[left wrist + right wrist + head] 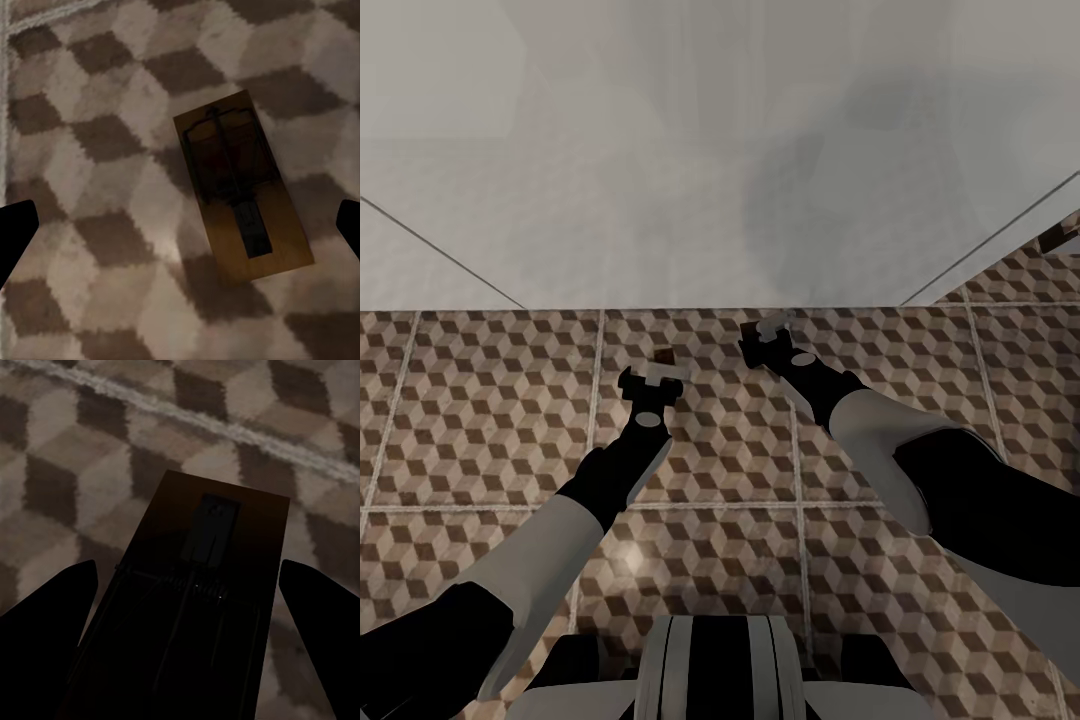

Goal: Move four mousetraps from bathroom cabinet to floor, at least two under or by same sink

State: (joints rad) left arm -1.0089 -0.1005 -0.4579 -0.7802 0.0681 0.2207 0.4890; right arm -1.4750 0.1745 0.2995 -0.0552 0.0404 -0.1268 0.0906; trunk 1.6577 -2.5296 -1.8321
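A: Head view: both arms reach down over the bathroom floor (490, 420), close to the white sink (720, 200) front.

B: And the left end effector (652, 383)?

A: Spread open above a mousetrap (240, 187) lying flat on the tiles, fingers (15, 232) clear of it on either side.

B: The right end effector (768, 340)?

A: Its fingers (52, 607) flank a second mousetrap (195, 607), dark in shadow; I cannot tell whether they grip it.
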